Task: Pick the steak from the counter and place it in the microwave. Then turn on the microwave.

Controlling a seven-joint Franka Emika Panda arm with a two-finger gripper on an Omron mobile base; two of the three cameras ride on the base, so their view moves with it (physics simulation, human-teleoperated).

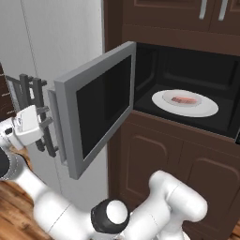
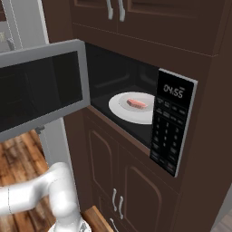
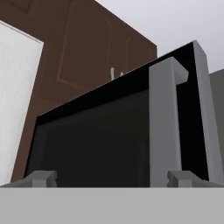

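- Steak (image 1: 183, 100) is sitting on the plate (image 1: 206, 110) inside the microwave (image 2: 174, 120); placing looks done.
- Gripper (image 1: 42, 117) is hovering wide open, empty, behind the open door (image 1: 96, 110), near its handle (image 3: 164, 127).
- Next: swinging the door shut, then pressing the keypad (image 2: 165, 136).

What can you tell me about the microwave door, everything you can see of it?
The microwave door is a wide panel of dark glass in a flat grey frame, hinged on its left side and swung well open. A straight grey handle bar stands off its outer face on short mounts. The open gripper sits close behind that outer face at the handle; whether it touches is unclear.
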